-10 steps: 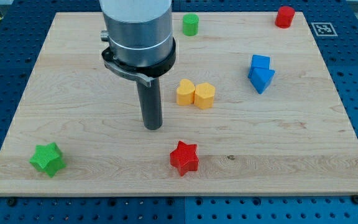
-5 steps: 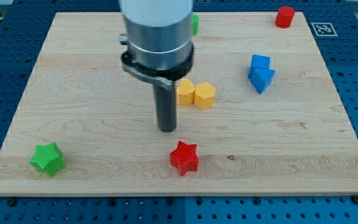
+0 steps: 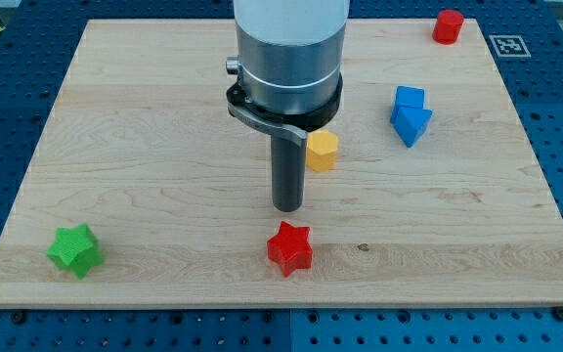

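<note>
My tip (image 3: 288,207), the blunt lower end of a straight dark rod, rests on the pale wooden board (image 3: 145,117) near its middle. I have no pincer to spread or press together, only this rod. It touches no block that I can see. Nearest is the red star-shaped block (image 3: 289,247), just toward the view's bottom, with a strip of bare wood between us. The yellow hexagonal block (image 3: 322,150) sits close on the view's upper right of the rod, partly hidden behind it; whether anything else lies behind the rod I cannot tell.

I judge these blocks to be small, light, hard plastic that would slide easily on smooth wood. With nothing to grasp, contact has to come flat against a side, since the star's points would likely let it spin.

My arm stands upright, its wide grey cylinder (image 3: 289,59) straight above the rod.

Farther off: two blue blocks (image 3: 411,114) touching at the right, a red block (image 3: 448,25) at the top right, a green star-shaped block (image 3: 74,250) at the bottom left.
</note>
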You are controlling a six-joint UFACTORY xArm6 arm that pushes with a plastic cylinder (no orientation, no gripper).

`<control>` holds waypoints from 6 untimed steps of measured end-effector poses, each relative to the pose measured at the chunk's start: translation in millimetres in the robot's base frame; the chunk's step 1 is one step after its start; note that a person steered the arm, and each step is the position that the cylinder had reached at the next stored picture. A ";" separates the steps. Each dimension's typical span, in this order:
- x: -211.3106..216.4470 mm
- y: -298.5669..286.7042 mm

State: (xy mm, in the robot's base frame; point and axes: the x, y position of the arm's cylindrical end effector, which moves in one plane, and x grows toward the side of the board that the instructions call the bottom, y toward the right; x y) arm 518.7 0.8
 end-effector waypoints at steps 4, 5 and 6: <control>-25.6 -49.4; -62.1 -78.9; -71.1 -84.1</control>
